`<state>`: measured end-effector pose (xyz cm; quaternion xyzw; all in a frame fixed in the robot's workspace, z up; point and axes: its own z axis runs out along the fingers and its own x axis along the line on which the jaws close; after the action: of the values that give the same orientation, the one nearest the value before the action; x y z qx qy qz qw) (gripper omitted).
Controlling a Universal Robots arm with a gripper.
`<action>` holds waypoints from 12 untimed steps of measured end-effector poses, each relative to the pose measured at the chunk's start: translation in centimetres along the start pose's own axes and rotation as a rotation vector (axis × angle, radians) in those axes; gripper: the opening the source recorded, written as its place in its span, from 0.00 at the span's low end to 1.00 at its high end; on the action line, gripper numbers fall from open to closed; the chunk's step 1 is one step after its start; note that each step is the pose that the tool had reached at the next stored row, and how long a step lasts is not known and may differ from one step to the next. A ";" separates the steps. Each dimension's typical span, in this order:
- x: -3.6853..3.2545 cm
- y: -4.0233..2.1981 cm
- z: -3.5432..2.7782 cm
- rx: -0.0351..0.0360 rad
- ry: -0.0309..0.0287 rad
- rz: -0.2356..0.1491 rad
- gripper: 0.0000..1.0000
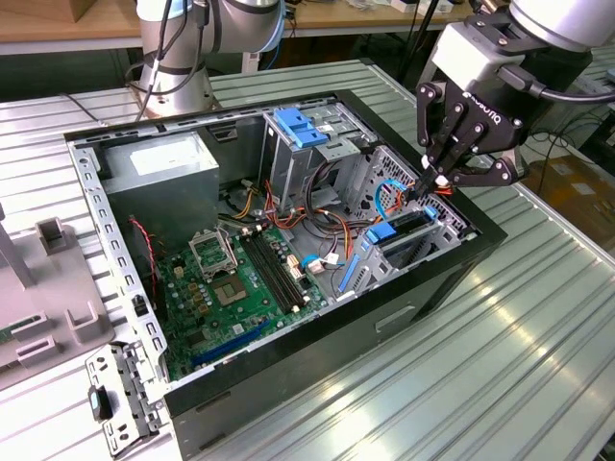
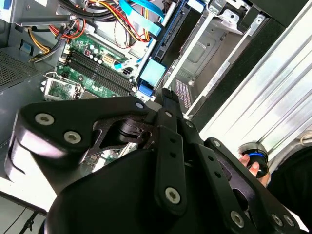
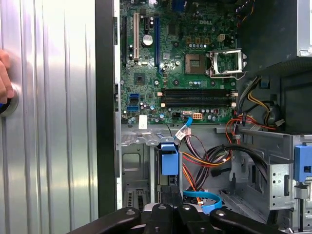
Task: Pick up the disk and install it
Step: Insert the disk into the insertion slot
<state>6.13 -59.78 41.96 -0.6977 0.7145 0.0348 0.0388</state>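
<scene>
The disk (image 1: 408, 223) stands on edge in the drive bay at the open computer case's end, on the exterior view's right, with a blue rail tab at its near end. In both wrist views it is a dark narrow edge with that blue tab (image 2: 152, 73) (image 3: 169, 158). My gripper (image 1: 430, 181) hangs just above the disk's upper end, fingers drawn together and shut. The black fingertips (image 2: 163, 97) (image 3: 170, 192) are above the disk, away from its tab end. They do not touch it.
The case (image 1: 461, 259) holds a green motherboard (image 1: 240, 279), a grey power-supply box (image 1: 159, 163), a metal drive cage with a blue handle (image 1: 300, 125) and bundled cables (image 1: 327, 216). A metal bracket (image 1: 120, 399) lies beside the case. A person's hand (image 3: 4, 73) rests on the ribbed table.
</scene>
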 end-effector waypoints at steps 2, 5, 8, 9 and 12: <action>0.00 0.00 0.00 0.0000 0.0000 0.000 0.11; 0.00 0.00 0.01 0.0000 0.0000 0.000 0.11; 0.00 -0.05 0.02 -0.0001 -0.0001 0.000 0.11; 0.00 -0.10 0.03 0.0000 -0.0002 0.000 0.11; -0.01 -0.59 0.04 0.0000 -0.0001 0.000 0.11</action>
<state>6.72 -59.78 41.92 -0.6977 0.7145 0.0348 0.0389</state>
